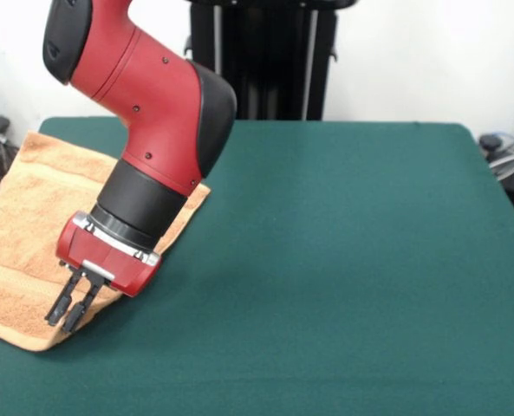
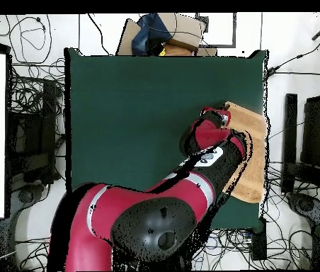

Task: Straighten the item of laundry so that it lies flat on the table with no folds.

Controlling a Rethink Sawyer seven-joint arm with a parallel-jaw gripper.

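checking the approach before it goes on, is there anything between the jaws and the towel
Nothing visible stands in the way. The gripper sits right over the near corner of the towel, its jaws close together and pointing down at the cloth. The table around that corner shows only green felt. Whether the tips already touch the towel cannot be told.

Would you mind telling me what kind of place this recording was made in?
Most likely a robotics lab. A red and black arm on a pedestal works over a green-clothed table with an orange towel, and loose cables and equipment ring the table on the floor.
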